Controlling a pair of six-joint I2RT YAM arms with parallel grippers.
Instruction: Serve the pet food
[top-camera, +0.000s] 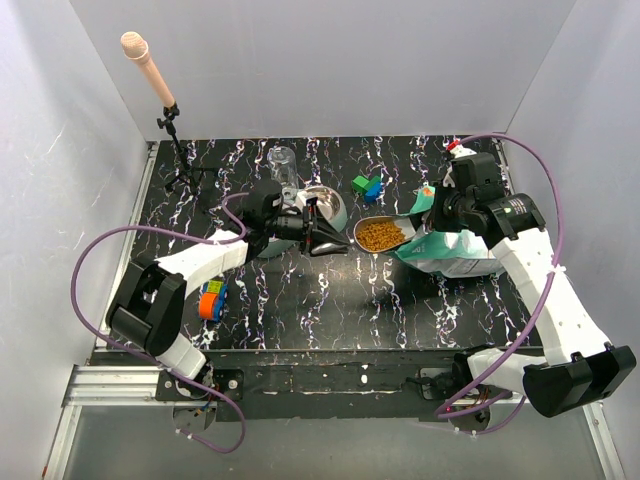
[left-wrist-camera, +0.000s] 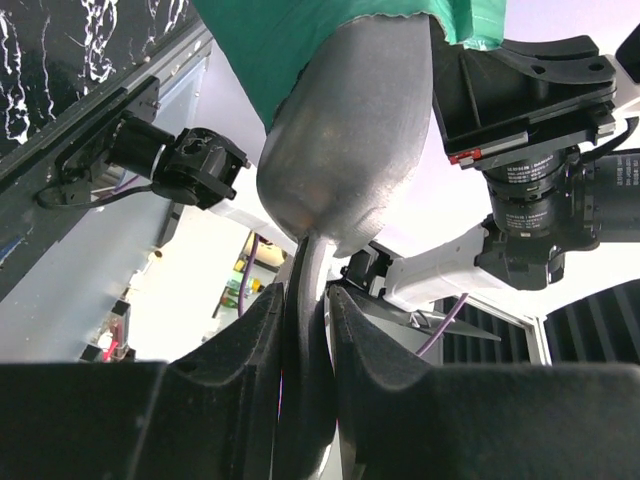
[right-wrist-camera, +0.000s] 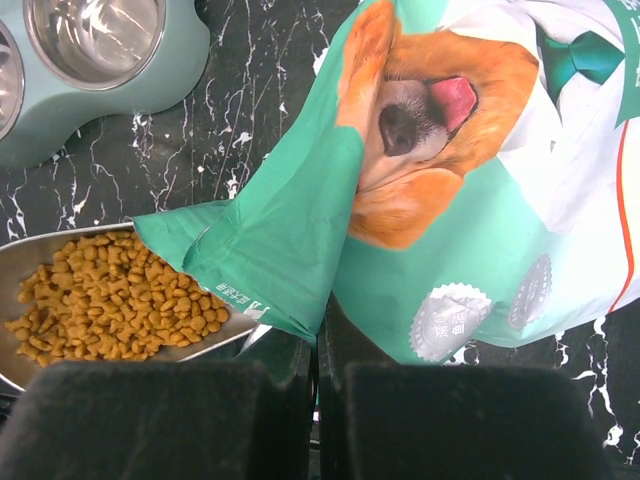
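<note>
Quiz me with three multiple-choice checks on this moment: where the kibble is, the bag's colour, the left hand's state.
1. Where is the pet food? A) in the scoop at the bag mouth B) in a steel bowl C) spilled on the table
2. Bag's main colour? A) red B) teal C) yellow
3. The left hand is: A) open, empty B) shut on the scoop handle C) holding the bag
Answers: 1 A, the heap lies in the scoop; 2 B, its panels are teal; 3 B, the handle sits clamped in it.
</note>
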